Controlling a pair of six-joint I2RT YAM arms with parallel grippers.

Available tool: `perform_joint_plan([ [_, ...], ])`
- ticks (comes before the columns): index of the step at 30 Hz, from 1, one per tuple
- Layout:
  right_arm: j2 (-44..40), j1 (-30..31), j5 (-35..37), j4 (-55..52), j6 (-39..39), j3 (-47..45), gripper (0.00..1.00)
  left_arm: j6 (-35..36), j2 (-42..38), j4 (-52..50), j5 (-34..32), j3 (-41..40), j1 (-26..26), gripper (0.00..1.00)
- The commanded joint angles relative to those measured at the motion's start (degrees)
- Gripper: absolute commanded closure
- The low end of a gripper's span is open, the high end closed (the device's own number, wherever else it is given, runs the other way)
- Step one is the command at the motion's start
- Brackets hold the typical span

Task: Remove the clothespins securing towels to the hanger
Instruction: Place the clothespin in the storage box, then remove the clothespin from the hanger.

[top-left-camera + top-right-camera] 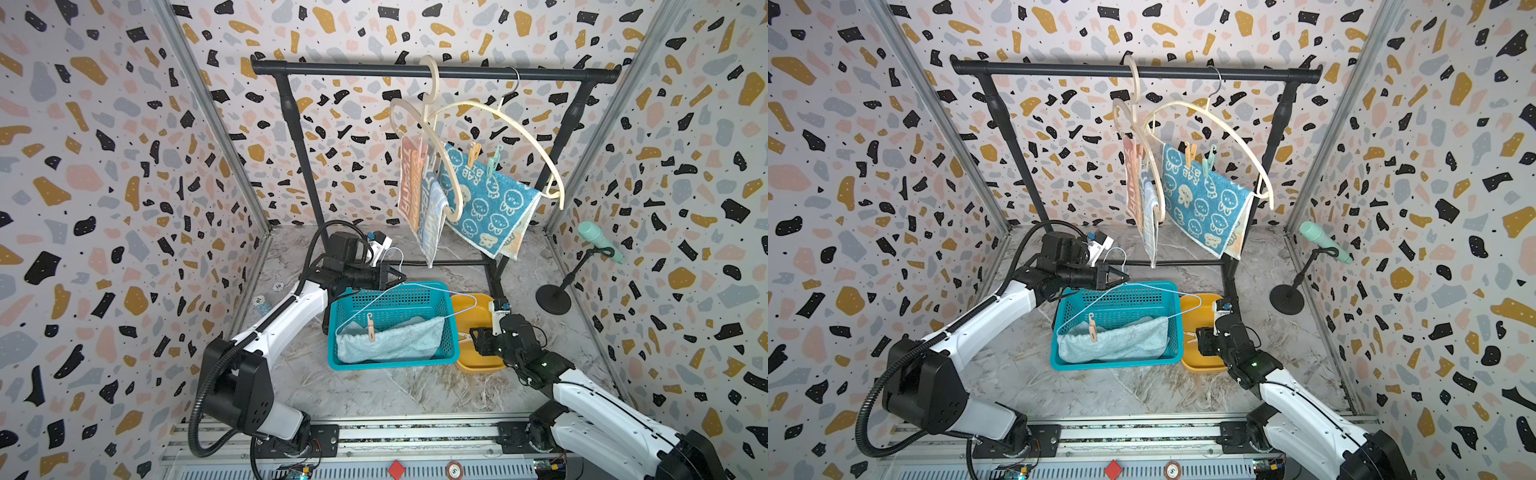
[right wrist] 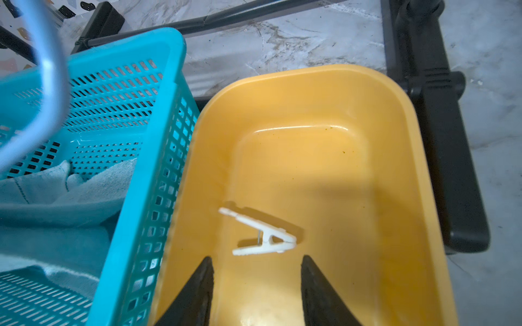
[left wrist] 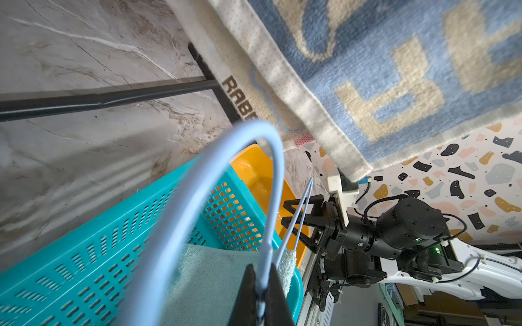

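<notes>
My left gripper [image 1: 400, 277] is shut on the neck of a pale blue wire hanger [image 1: 415, 286], seen close in the left wrist view [image 3: 261, 272]. The plain pale blue towel [image 1: 390, 345] hangs from it into the teal basket [image 1: 390, 365], with a peach clothespin [image 1: 371, 328] still clipped on. My right gripper [image 2: 255, 261] stands open over the yellow tub [image 2: 310, 158], where a white clothespin [image 2: 262, 240] lies loose. On cream hangers [image 1: 498, 112] hang the striped towel [image 1: 411, 183] and the rabbit towel [image 1: 486, 199], pinned by yellow [image 1: 473, 154] and mint [image 1: 493, 160] clothespins.
The black rack [image 1: 436, 71] spans the back, and its base bars run behind the basket and the tub. A mint microphone on a black stand [image 1: 598, 239] is at the right wall. Two poker chips [image 1: 259, 300] lie at the left.
</notes>
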Motion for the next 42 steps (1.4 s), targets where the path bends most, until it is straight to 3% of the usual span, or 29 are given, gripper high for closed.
perform_joint_plan([
  [1, -1.8, -0.2, -0.6, -2.7, -1.2, 3.3, 0.47, 0.1, -1.1, 1.6, 0.5, 0.0, 0.3, 1.0],
  [10, -5.9, -0.1, -9.7, -7.4, -5.0, 6.0, 0.47, 0.0, -0.7, 2.3, 0.4, 0.0, 0.4, 1.0],
  [19, -9.4, 1.6, -21.1, -4.1, -9.1, 6.9, 0.47, -1.3, -0.2, 4.1, 0.8, -0.8, 0.4, 1.0],
  [29, -7.0, 12.7, -20.0, -2.1, -12.4, 11.3, 0.46, -0.8, -0.7, 3.1, 0.0, -1.3, 0.3, 1.0],
  [42, 1.2, 19.2, -22.4, 9.2, -14.9, 14.7, 0.44, -1.2, -1.5, 3.2, -0.7, -2.1, 0.4, 1.0],
])
